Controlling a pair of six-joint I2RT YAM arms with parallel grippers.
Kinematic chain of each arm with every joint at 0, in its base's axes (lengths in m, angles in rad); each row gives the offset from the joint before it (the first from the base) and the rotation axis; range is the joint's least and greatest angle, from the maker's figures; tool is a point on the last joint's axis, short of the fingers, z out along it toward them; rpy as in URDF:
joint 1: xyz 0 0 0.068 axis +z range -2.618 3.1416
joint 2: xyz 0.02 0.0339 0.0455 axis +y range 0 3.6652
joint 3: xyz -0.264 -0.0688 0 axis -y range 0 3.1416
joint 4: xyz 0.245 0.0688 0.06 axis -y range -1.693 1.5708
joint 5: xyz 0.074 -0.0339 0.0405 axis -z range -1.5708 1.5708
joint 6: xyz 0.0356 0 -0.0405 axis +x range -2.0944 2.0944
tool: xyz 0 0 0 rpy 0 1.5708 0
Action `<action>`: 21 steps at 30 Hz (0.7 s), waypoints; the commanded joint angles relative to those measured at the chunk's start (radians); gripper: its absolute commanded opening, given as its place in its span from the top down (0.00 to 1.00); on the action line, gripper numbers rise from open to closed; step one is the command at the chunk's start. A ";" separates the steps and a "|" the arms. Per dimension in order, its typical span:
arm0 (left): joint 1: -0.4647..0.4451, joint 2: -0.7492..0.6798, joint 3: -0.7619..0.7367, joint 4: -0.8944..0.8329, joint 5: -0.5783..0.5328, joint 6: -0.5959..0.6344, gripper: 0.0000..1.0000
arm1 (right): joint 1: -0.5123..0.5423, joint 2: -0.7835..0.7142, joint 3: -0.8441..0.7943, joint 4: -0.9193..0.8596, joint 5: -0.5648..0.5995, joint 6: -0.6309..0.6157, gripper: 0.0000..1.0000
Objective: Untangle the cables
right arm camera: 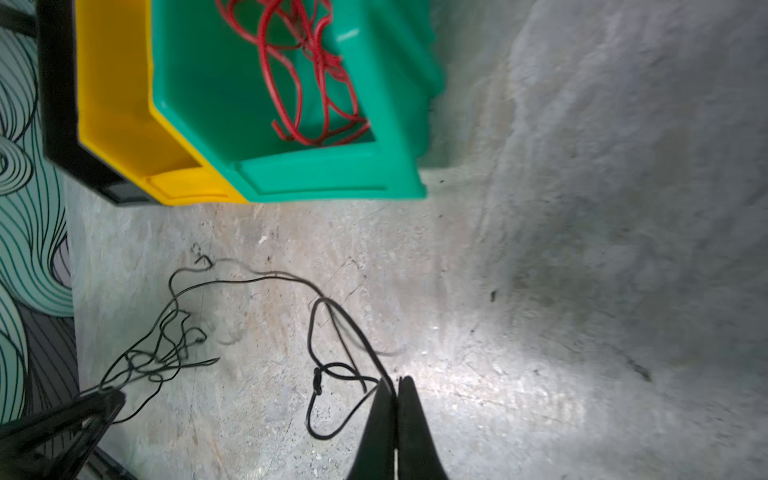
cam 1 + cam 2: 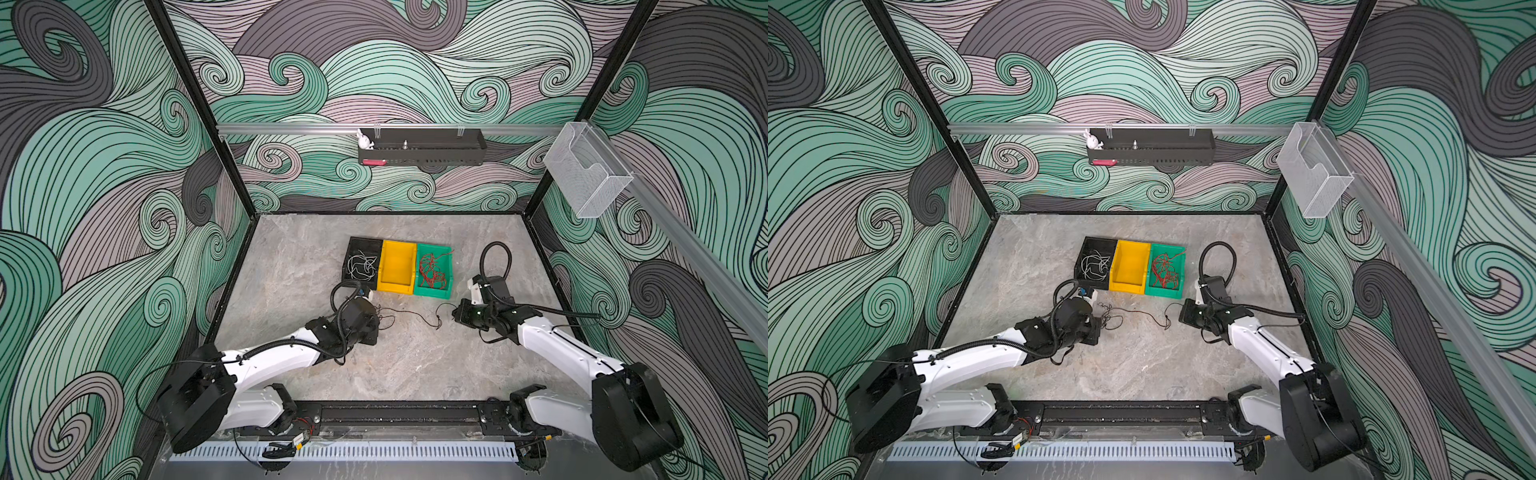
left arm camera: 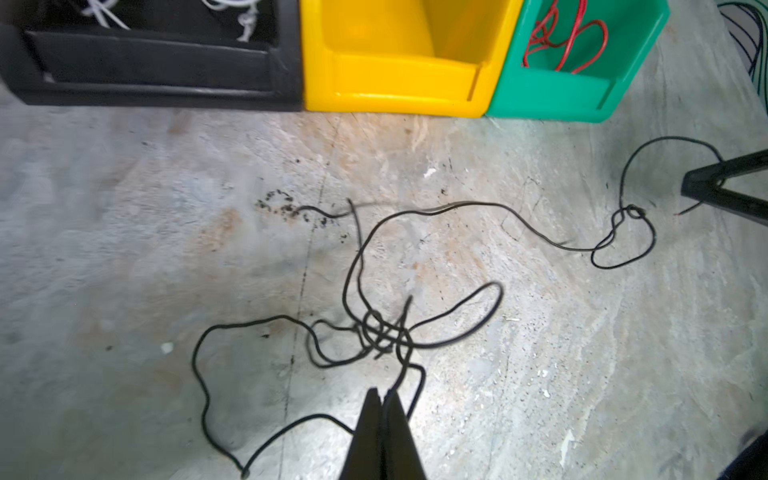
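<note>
Black cable (image 2: 405,312) stretches sideways across the grey desk (image 2: 1133,365) in both top views, in front of the yellow bin (image 2: 398,266), its tangle at the left jaws and a knot near the right jaws. Left wrist view: the left jaws are pinched together on the cable (image 3: 382,332), just off its tangle. Right wrist view: the right jaws are closed on the cable (image 1: 318,382) beside its knotted loop.

Right end effector (image 1: 394,384) pinches black cable (image 1: 318,381); red cables (image 1: 322,58) in green bin (image 1: 332,178).
</note>
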 commanded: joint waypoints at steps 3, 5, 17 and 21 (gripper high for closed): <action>0.059 -0.108 0.003 -0.132 -0.111 -0.022 1.00 | -0.073 -0.059 0.004 -0.080 0.083 0.031 0.97; 0.074 -0.148 -0.011 -0.137 -0.141 -0.023 1.00 | -0.106 -0.073 -0.009 -0.081 0.085 0.042 0.97; 0.215 -0.338 -0.056 -0.214 -0.150 -0.020 1.00 | -0.264 -0.060 -0.027 -0.034 -0.089 0.056 0.97; 0.217 -0.326 -0.051 -0.198 -0.110 -0.020 1.00 | -0.253 -0.040 -0.012 -0.029 -0.166 0.025 0.97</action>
